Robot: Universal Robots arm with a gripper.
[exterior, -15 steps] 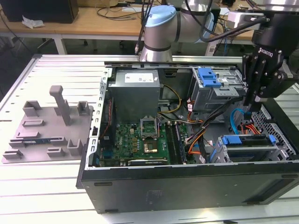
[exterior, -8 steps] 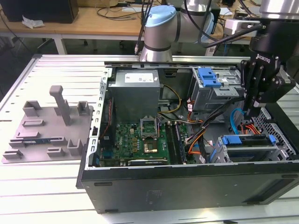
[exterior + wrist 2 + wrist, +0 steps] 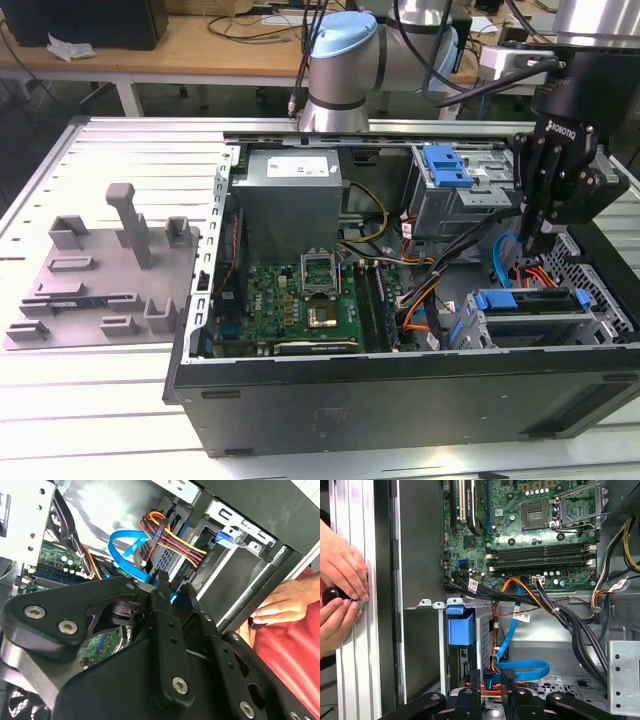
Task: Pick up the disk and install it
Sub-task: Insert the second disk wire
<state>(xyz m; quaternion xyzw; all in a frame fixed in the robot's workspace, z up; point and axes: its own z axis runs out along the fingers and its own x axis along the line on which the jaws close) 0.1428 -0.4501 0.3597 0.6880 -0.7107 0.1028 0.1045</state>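
The disk (image 3: 528, 303) sits in its bay at the near right corner of the computer case (image 3: 400, 390), blue bracket up. Just behind and above it, the fingers (image 3: 528, 235) hang part open, empty, among the blue cable (image 3: 520, 670) loops.

text: "ROBOTIQ" on the gripper | power-supply box (image 3: 292, 168) sticker (print too small)
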